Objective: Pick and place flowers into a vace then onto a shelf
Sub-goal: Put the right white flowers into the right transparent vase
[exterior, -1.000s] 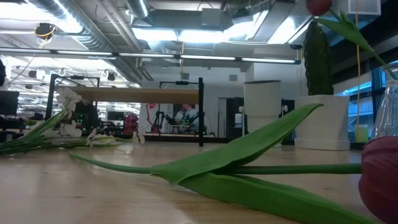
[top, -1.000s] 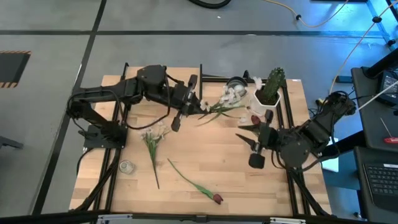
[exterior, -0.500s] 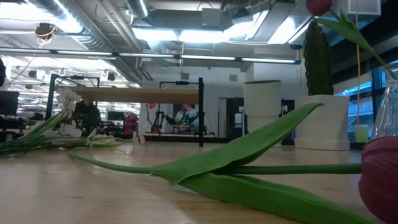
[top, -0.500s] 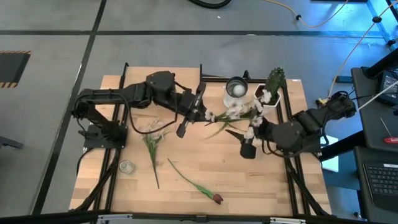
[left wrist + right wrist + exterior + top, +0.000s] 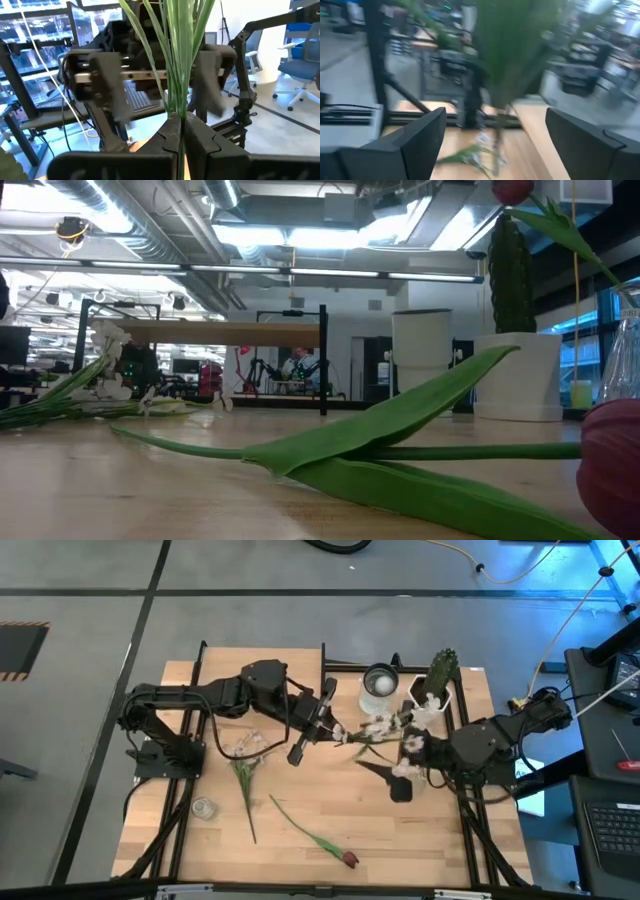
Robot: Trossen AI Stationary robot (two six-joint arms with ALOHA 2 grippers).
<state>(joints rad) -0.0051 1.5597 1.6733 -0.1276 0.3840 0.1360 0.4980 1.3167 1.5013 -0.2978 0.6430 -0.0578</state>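
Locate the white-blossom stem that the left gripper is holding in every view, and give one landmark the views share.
High view: white-blossom stem at table centre, between the left gripper and right gripper.
Low view: not in it.
Left wrist view: green stalks rising from the shut fingers.
Right wrist view: blurred green between the open fingers.
Shared landmark: the right gripper, facing the left wrist camera.

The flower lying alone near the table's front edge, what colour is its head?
Dark red, on a green stem: the tulip shows best in the high view.

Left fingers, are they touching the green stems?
Touching. The left wrist view shows the left fingers shut tight on the green stems, which stick up from between them.
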